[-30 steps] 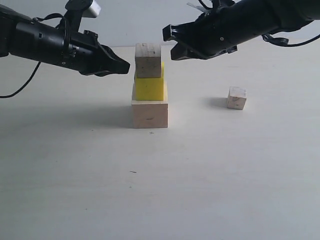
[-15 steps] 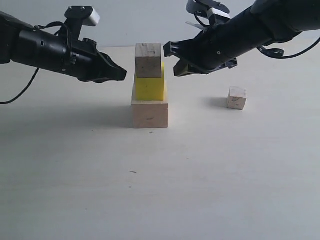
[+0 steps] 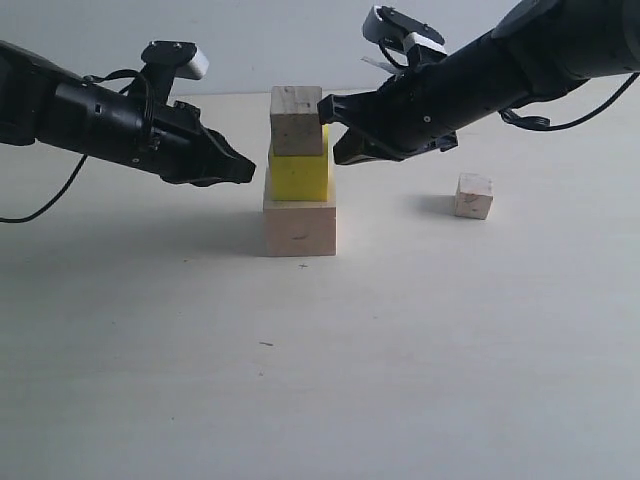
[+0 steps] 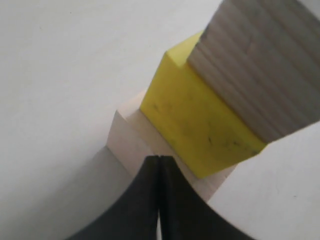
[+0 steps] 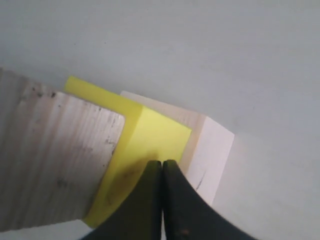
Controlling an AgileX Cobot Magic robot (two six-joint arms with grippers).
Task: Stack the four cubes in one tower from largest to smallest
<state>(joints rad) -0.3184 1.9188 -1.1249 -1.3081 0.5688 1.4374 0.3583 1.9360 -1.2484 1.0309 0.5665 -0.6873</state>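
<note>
A tower of three cubes stands mid-table: the largest pale wood cube at the base, the yellow cube on it, and the knotty wood cube on top, sitting askew. The tiniest wood cube lies alone on the table to the right. My left gripper is shut and empty, its tip just left of the yellow cube. My right gripper is shut and empty, its tip at the right side of the yellow cube and the knotty cube.
The pale tabletop stretches open in front of the tower. A white wall rises behind the table. Both black arms reach in from the left and right at tower height.
Both grippers have come down. The left tip dropped to the yellow cube's level; the right tip moved left up to the upper cubes.
</note>
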